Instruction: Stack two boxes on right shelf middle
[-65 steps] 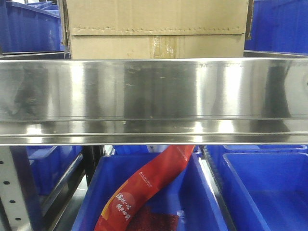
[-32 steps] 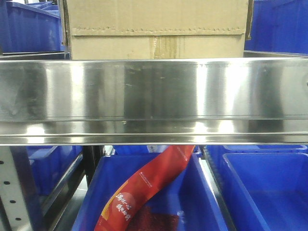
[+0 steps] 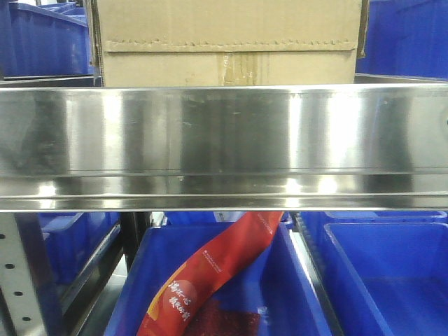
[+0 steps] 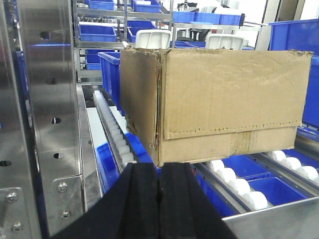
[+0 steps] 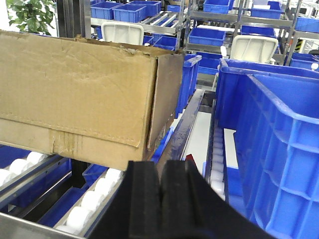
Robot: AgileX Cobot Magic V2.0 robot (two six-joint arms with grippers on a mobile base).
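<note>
Behind shelf point(image 3: 224, 140) rail, on white rollers point(image 4: 239, 184): one box point(image 4: 219, 99), no second visible. Likely to roll or skew if nudged unevenly. Clenched empty: left gripper point(image 4: 159, 199), right gripper point(image 5: 160, 199)

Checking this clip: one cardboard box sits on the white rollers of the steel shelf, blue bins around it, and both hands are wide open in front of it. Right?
Not quite. Both hands are shut, not open: the left hand and right hand each show their black pads pressed together in the wrist views. The rest holds: the box rests on the rollers, with blue bins around.
</note>
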